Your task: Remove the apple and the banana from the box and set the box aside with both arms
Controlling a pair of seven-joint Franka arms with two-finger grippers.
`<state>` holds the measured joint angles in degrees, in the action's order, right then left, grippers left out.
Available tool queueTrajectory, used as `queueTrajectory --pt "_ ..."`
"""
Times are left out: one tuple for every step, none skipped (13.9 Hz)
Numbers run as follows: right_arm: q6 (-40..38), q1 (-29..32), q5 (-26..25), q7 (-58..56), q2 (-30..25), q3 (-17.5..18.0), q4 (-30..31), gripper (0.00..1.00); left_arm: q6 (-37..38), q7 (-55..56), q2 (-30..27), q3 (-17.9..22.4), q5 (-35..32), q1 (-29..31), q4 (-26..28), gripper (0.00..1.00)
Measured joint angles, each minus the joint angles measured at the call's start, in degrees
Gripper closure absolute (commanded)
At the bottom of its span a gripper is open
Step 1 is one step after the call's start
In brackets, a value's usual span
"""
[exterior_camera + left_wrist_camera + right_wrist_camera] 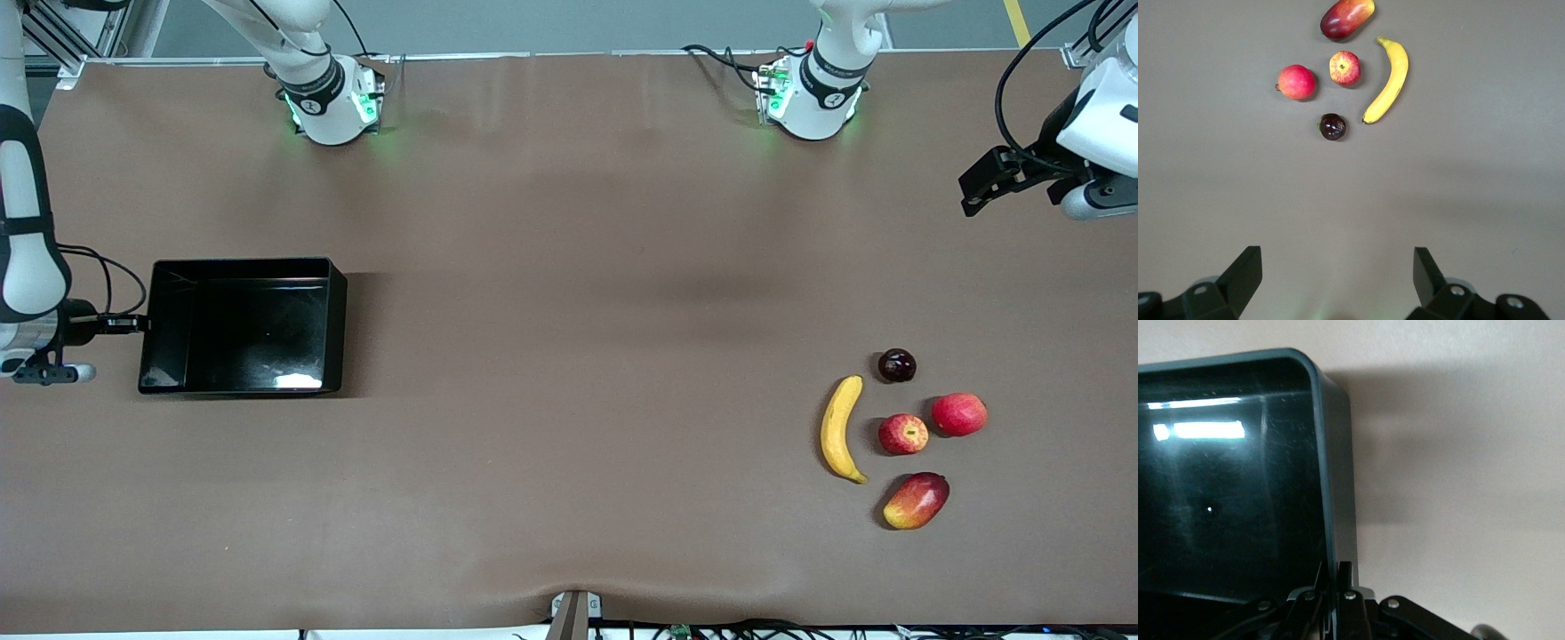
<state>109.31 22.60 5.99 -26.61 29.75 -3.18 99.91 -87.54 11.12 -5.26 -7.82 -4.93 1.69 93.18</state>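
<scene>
One glossy black rectangular plastic box (240,325) sits at the right arm's end, its wall pinched by the right gripper (1335,600). At the left arm's end lie one curved yellow banana (840,428), one streaked red apple (903,434) and three other fruits. The left gripper (1338,280) hangs spread.

The glossy black rectangular plastic box (242,325) is sitting empty; the curved yellow banana (840,428) is lying beside the red, yellow-streaked apple (903,434).

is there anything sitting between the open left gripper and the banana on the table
Nothing visible does. The left gripper hangs open above bare table at the left arm's end; only the dark plum lies toward the fruit cluster, beside the path to the banana, not across it.
</scene>
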Motion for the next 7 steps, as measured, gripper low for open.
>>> queueTrajectory --pt "0.3 0.2 0.0 -0.1 0.0 0.0 0.4 1.0 0.0 0.0 0.0 0.0 0.0 0.0 0.0 0.0" --pt "0.4 0.3 0.0 -0.1 0.0 0.1 0.5 0.95 0.0 0.0 0.0 0.0 0.0 0.0 0.0 0.0" --pt "0.4 0.3 0.0 -0.1 0.0 0.1 0.6 0.51 0.0 0.0 0.0 0.0 0.0 0.0 0.0 0.0" --pt "0.4 0.3 0.0 -0.1 0.0 0.1 0.6 0.01 0.0 0.0 0.0 0.0 0.0 0.0 0.1 0.0" --pt "0.2 0.3 0.1 -0.1 -0.1 0.2 0.5 0.0 0.0 0.0 0.0 0.0 0.0 -0.1 0.1 0.0" --pt "-0.5 0.3 0.1 -0.1 -0.2 0.4 0.2 0.0 0.0 0.0 0.0 -0.1 0.0 -0.1 0.3 0.0" --pt "-2.0 0.3 0.1 -0.1 -0.4 0.6 -0.7 0.0 0.0 0.0 0.0 -0.1 0.1 -0.1 0.4 0.0"
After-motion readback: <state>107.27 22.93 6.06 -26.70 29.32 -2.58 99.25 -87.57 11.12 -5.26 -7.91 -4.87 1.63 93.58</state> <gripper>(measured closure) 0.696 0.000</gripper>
